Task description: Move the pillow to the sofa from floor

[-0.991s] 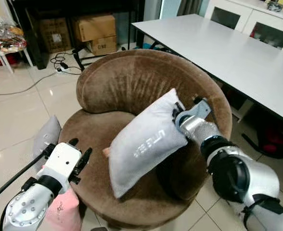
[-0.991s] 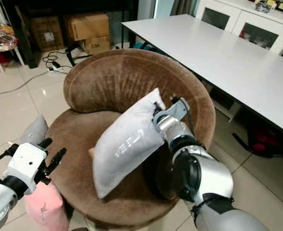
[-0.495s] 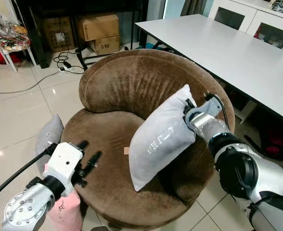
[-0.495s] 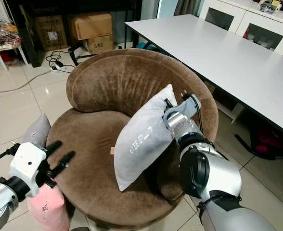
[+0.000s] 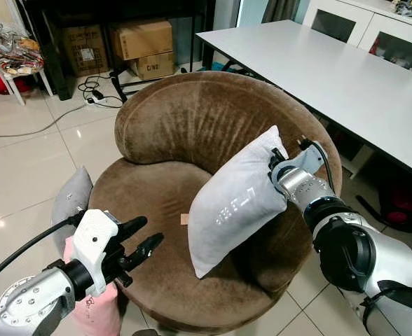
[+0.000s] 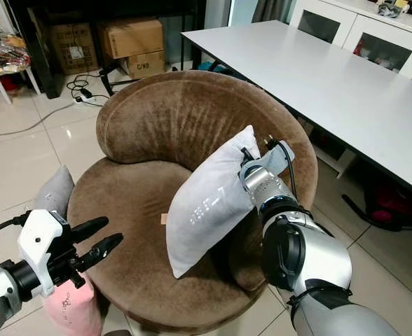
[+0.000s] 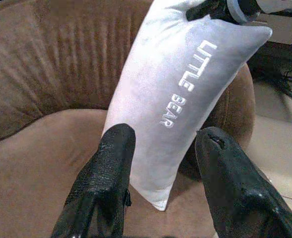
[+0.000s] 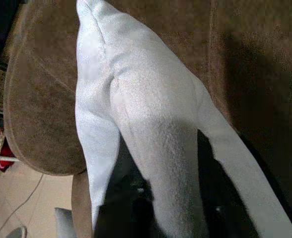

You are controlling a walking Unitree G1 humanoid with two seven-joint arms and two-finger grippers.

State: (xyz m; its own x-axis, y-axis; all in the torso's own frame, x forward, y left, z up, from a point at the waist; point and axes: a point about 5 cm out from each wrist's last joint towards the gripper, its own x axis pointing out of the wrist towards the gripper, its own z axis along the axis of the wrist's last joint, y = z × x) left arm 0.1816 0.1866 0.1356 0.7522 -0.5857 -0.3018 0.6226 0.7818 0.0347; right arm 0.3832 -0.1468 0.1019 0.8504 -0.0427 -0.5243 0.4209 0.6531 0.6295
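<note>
A light grey pillow (image 5: 239, 203) lettered "LITTLE BEAR" hangs tilted over the seat of the round brown sofa chair (image 5: 185, 119), its lower corner close to the middle of the seat. My right gripper (image 5: 275, 166) is shut on the pillow's upper corner; in the right wrist view the pillow (image 8: 151, 134) bulges between the dark fingers (image 8: 123, 183). My left gripper (image 5: 144, 238) is open at the seat's front left edge, pointing toward the pillow (image 7: 181, 94), apart from it, fingers (image 7: 109, 183) spread.
A second grey pillow (image 5: 71, 199) and a pink pillow (image 5: 94, 311) lie on the tiled floor left of the chair. A long white table (image 5: 332, 70) stands at the right. Cardboard boxes (image 5: 141, 38) and cables (image 5: 87, 91) sit behind the chair.
My right gripper carried the pillow rightward over the seat. My left gripper moved forward over the seat's edge. The camera has shifted slightly.
</note>
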